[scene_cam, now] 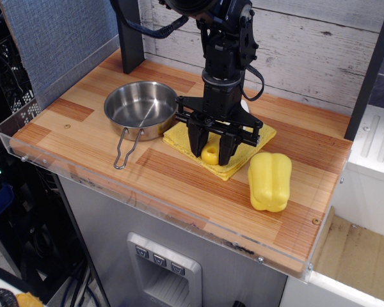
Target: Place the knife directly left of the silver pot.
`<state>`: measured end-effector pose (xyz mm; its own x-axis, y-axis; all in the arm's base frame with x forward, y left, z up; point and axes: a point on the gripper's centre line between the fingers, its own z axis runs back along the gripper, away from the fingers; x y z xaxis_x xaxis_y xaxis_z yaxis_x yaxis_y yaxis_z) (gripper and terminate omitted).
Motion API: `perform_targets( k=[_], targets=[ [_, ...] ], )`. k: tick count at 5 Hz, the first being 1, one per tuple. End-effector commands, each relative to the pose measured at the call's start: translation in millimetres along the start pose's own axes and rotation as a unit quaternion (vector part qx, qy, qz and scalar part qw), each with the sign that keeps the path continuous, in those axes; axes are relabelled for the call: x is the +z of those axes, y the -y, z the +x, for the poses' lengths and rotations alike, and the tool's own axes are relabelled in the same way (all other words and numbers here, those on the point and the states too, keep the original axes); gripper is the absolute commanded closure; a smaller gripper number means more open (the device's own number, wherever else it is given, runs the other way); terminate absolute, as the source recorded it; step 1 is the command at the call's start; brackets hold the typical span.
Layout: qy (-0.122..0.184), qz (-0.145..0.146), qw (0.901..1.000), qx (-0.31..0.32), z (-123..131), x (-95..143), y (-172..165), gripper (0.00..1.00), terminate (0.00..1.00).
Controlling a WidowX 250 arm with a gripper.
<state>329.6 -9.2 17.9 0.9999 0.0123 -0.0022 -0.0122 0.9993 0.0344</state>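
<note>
At the left of the wooden surface (pixel 70 137) we see the silver pot (pixel 141 107), empty, with its wire loop handle running toward the front edge. The ground directly left of the pot is bare wood, and that is where the knife has to end up.

Just right of the pot, touching or nearly touching its rim, lies a yellow cloth (pixel 251 142). On it sits the knife (pixel 210 153), of which we make out the rounded yellow handle end with its hole and part of the white blade; the rest is hidden behind the arm. The claw (pixel 210 151) stands straight down over it with its two dark fingers drawn together on either side of the handle, clamped on the knife, which looks to be resting on the cloth rather than raised.

Farther right, apart from the cloth, stands a yellow toy pepper (pixel 269 180).

We judge the step in hand to be the grasp, about complete. The next move calls for lifting the knife clear of the cloth, carrying it high enough over the pot's rim, and setting it down on the bare wood to the pot's left.
</note>
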Motion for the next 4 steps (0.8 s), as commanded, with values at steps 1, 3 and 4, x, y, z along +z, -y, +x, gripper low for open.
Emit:
perform_targets(
  k=[1, 3, 4],
  targets=[
    [0.079, -0.017, 0.9967, -0.002, 11, 68, -25, 1.00, 0.00],
    [0.098, -0.035, 0.9926, 0.063, 7, 115, -120, 1.00, 0.00],
    [0.078, -0.014, 0.9950, 0.061, -3, 118, -169, 1.00, 0.00]
  ],
)
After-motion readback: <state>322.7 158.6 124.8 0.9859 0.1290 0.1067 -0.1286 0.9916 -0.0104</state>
